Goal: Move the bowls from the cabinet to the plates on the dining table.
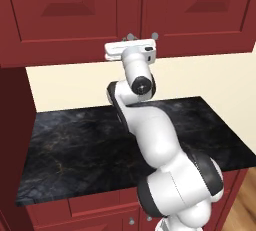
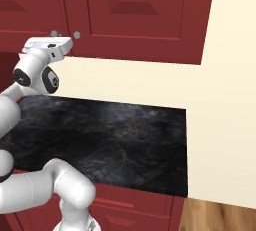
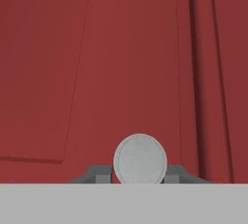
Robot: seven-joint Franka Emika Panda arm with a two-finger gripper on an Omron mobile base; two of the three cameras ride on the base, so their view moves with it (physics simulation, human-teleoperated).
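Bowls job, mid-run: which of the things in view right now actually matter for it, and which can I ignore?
Part of the job:
- cabinet, doors closed
- left knob, gripped between the gripper fingers
- right knob, untouched

Just there:
- black marble counter below the cabinet
- red drawers under the counter
- cream wall

Arm reaching up and far, wrist level; gripper fingers closing narrow about a knob.
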